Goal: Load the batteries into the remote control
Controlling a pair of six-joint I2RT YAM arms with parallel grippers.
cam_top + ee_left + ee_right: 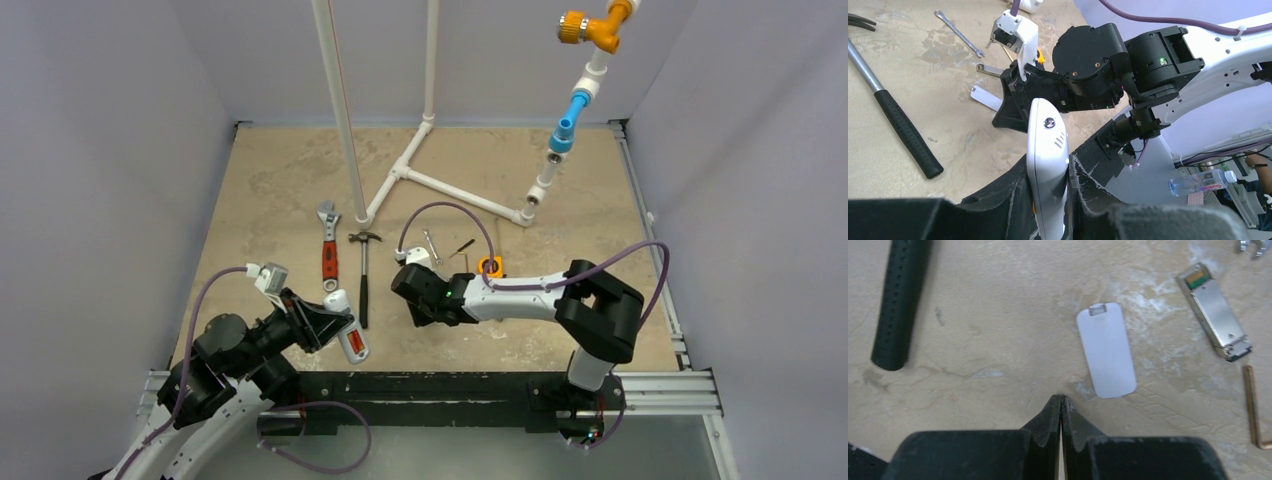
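Left gripper [1048,170]: clenched on the remote control [1045,130], fingers pressing both long sides of its lower half. The handset is held off the table [280,190], upper end pointing toward the right arm.

Right gripper [1060,402]: fingers [1048,420] pressed together, nothing between them, tips just above the table and near the left gripper's load.

Compartment: in the top view an orange-red patch, taken for the batteries [352,347], shows in the remote's upturned face near its lower end. Their number cannot be made out. The white battery cover [1106,350] lies flat on the table, just ahead of the right fingertips.

Left arm: folded low, wrist turned inward. Right arm: elbow bent, forearm reaching left across the table.

Hammer [898,305]: only its black grip shows at the right wrist. The remote's lower end sticks out past the left fingers.
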